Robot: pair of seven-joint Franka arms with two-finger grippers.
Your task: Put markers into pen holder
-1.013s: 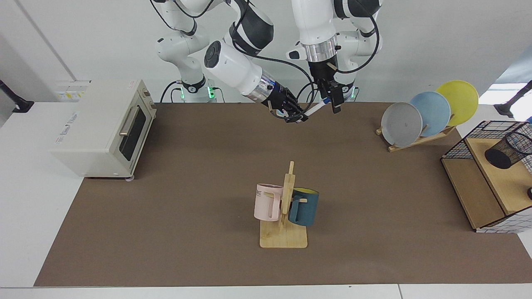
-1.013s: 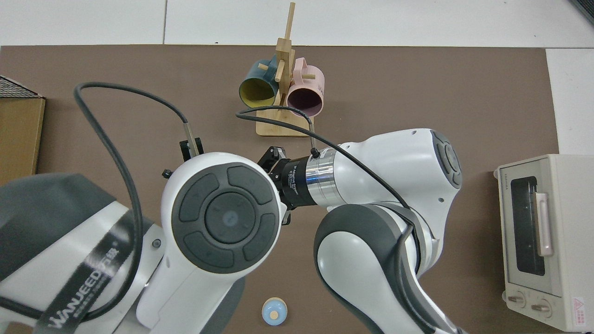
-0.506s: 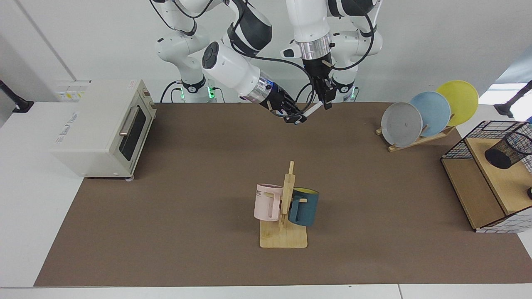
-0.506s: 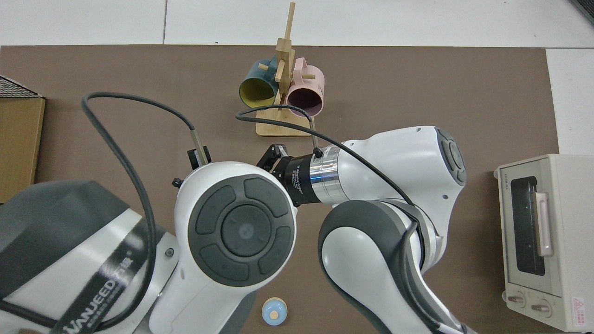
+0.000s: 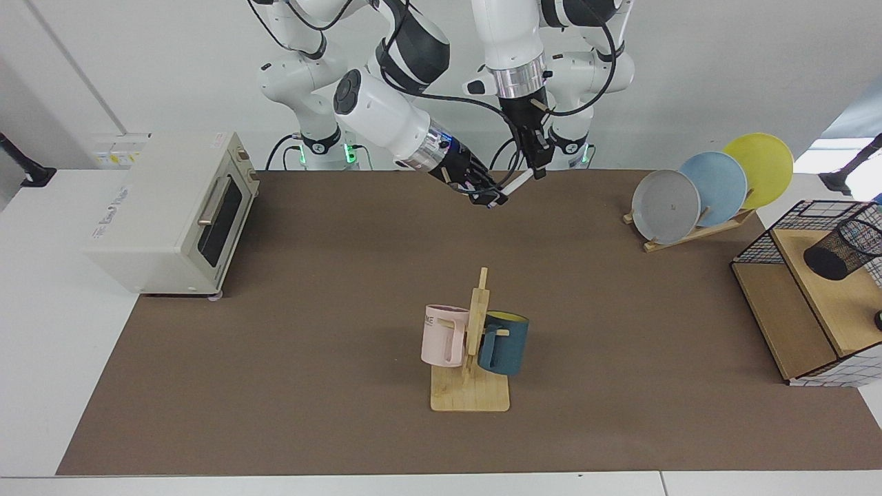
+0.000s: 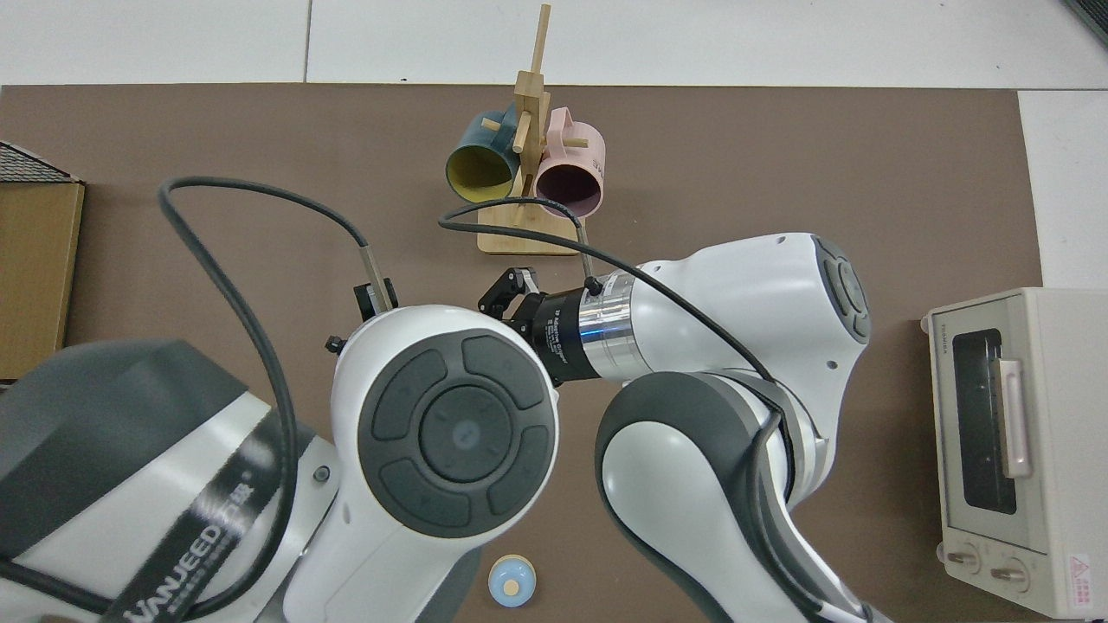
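Observation:
A slim white marker [image 5: 518, 182] hangs tilted above the far edge of the brown mat, between my two grippers. My right gripper [image 5: 488, 198] reaches in from the facing view's left and is starting to open around the marker's lower end. My left gripper [image 5: 536, 167] hangs straight down over the marker's upper end, and that end vanishes into it. In the top view the arms hide the marker, and only parts of both grippers peek out. The pen holder [image 5: 842, 249], a black mesh cup, lies tilted on a wooden shelf at the far right.
A toaster oven [image 5: 172, 213] stands at the left. A wooden mug rack [image 5: 471, 386] with a pink and a blue mug is mid-table. Three plates lean in a rack [image 5: 689, 234]. A black wire basket [image 5: 792, 227] surrounds the pen holder's shelf. A small blue knob [image 6: 511, 587] lies near the arms.
My left gripper closed on the marker's upper end, and the blue cap no longer shows. The right gripper shifted slightly, still on the marker.

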